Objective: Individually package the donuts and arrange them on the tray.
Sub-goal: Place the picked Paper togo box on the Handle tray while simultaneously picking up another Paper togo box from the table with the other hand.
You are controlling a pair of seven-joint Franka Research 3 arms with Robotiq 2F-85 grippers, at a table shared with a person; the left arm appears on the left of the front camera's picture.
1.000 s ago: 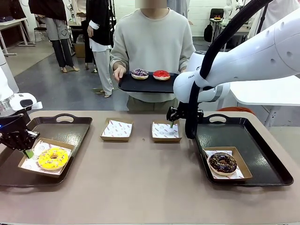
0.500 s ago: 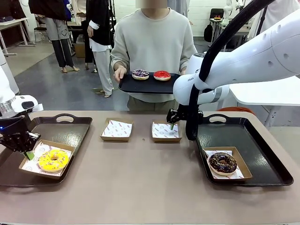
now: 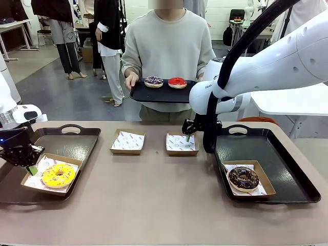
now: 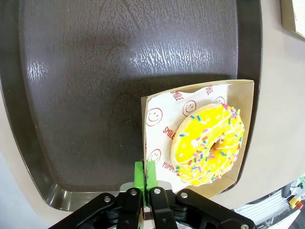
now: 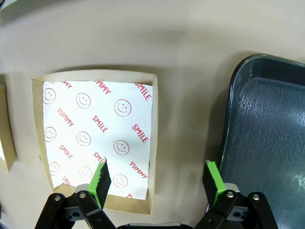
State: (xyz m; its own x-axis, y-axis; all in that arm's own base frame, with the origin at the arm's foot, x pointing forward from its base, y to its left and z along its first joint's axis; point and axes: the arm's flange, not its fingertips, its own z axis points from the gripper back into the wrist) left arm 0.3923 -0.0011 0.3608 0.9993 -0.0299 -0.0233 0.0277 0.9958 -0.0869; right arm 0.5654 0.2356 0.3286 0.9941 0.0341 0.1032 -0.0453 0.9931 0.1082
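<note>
My left tool (image 4: 144, 168) is clenched on the shallow brown cardboard box (image 4: 200, 85) holding the yellow sprinkled ring donut (image 4: 190, 143), at the near-right corner of the dark plastic tray (image 4: 86, 86). My right tool (image 5: 156, 167) hangs released over an empty paper-lined box (image 5: 90, 119), the nearer arm to the person's purple donut (image 3: 152, 81) and red donut (image 3: 177, 82).

The right gripper (image 5: 155, 168) hangs wide open over a paper-lined cardboard box (image 5: 95, 119) printed SMILE and YUMMY: one finger above the box, the other between it and the dark tray (image 5: 271, 133).
</note>
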